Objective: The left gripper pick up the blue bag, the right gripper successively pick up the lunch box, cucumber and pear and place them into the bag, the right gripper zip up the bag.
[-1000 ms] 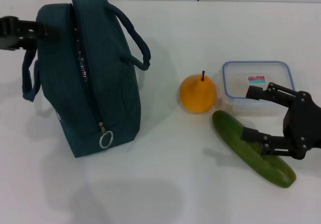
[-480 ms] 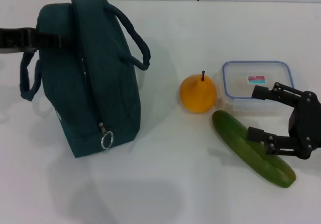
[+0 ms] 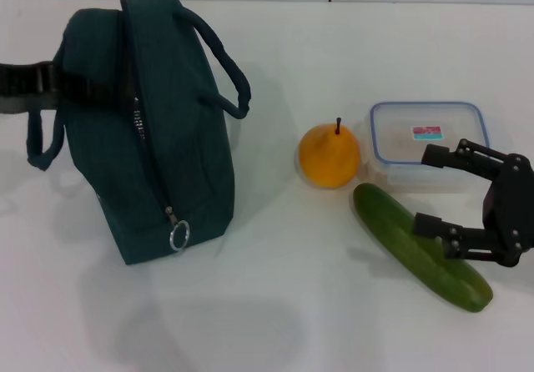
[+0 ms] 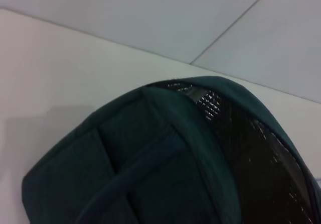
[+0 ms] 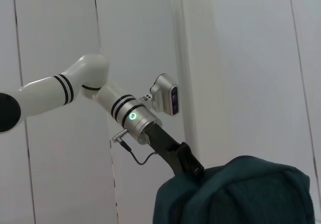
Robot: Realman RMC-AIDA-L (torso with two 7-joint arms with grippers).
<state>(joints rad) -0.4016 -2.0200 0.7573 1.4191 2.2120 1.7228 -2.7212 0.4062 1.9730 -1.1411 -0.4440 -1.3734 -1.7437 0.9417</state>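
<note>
The blue bag (image 3: 167, 155) stands upright on the white table at the left, its zipper ring (image 3: 178, 236) hanging at the near end. My left gripper (image 3: 48, 84) presses against the bag's left side near the top, beside the left handle; its fingertips are hidden by the fabric. The right wrist view shows it (image 5: 188, 163) meeting the top of the bag (image 5: 241, 194). The lower part of the left wrist view is filled by the bag (image 4: 165, 174). The pear (image 3: 329, 155), lunch box (image 3: 417, 126) and cucumber (image 3: 392, 234) lie at the right. My right gripper (image 3: 425, 188) hovers open over the cucumber's right half.
The table (image 3: 275, 322) has bare white surface in front of the bag and between bag and pear. A tiled wall runs along the far edge.
My left gripper has pushed rightwards into the bag's side, and the bag's left handle has shifted slightly left. The right gripper has drifted very slightly right.
</note>
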